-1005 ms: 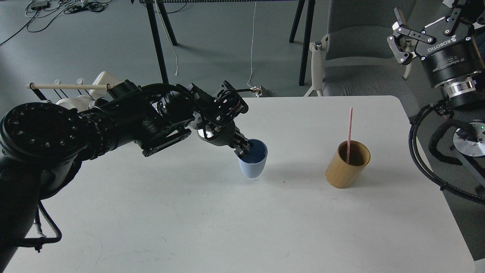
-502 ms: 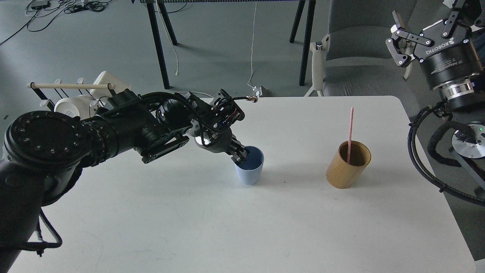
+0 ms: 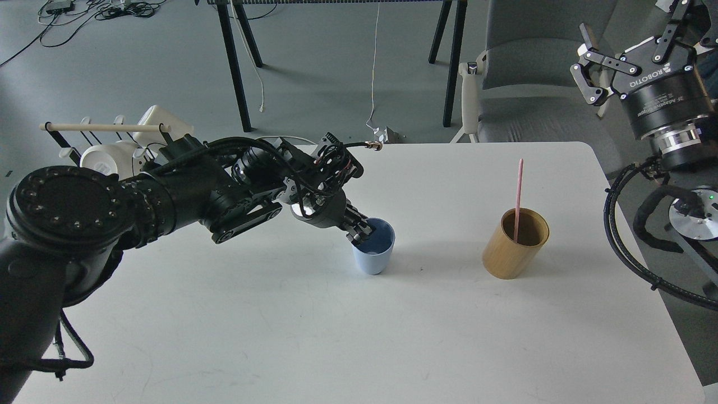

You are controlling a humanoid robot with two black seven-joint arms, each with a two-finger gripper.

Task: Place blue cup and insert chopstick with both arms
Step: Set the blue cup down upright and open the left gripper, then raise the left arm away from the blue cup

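Light-blue cup (image 3: 373,251) upright on the white surface (image 3: 359,325), near centre, base apparently seated. Left tool (image 3: 359,230) clamped on the cup rim at its 9 o'clock side, one finger inside the wall, one outside. Pink chopstick (image 3: 519,193) upright in the tan bamboo holder (image 3: 515,243), at 3 o'clock from the cup and well apart from it. Right tool (image 3: 594,70) raised off the surface at 1 o'clock from the holder, fingers spread apart, carrying nothing.

Judged step: cup placement close to complete; release and withdrawal of the left tool outstanding, chopstick transfer not begun.

Hazards from this position:

- Tipping on release. Cause: inner finger dragging the rim during retreat toward 9 o'clock. Narrow tapered base and light plastic likely to offer little resistance. Remedy: full opening before any sideways travel, then a straight lift.
- Holder knocked over or carried up. Cause: chopstick leaning against the holder wall during a slanted pull by the right tool.
- Slip or swing of the chopstick. Cause: thin smooth shaft pinched near the top end only.
- Missed insertion. Cause: small cup mouth, with a long stick amplifying any angular error at its lower tip.
- Arm contact. Cause: left arm lingering over the cup during the right arm's approach.
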